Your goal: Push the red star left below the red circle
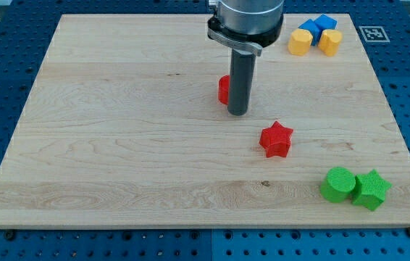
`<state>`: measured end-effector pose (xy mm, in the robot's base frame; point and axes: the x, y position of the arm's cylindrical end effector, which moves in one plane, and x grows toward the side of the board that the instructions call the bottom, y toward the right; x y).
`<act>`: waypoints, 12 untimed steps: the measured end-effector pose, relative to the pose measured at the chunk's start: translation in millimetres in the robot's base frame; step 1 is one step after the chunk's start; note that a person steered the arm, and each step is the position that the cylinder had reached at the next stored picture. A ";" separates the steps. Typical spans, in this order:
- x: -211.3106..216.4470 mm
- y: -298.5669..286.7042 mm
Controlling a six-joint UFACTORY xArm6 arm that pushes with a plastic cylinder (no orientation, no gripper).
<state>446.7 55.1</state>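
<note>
The red star (276, 139) lies on the wooden board (118, 130), right of the middle. The red circle (223, 89) sits up and left of the star, mostly hidden behind my rod. My tip (237, 113) rests on the board just right of and below the red circle, touching or nearly touching it. The tip is up and left of the red star, about a block's width away from it.
Two blue blocks (319, 25) with two yellow blocks (300, 41) (329, 41) sit at the view's top right. A green cylinder (337, 183) and a green star (371, 189) sit at the bottom right.
</note>
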 end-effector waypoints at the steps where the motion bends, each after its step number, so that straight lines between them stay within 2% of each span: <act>1: 7.1 34.8; 2: 12.1 69.8; 3: 56.7 105.9; 4: 79.4 120.2; 5: 82.3 118.0; 7: 66.3 85.8; 11: 52.2 -26.5; 12: 58.1 -37.6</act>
<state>504.8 17.5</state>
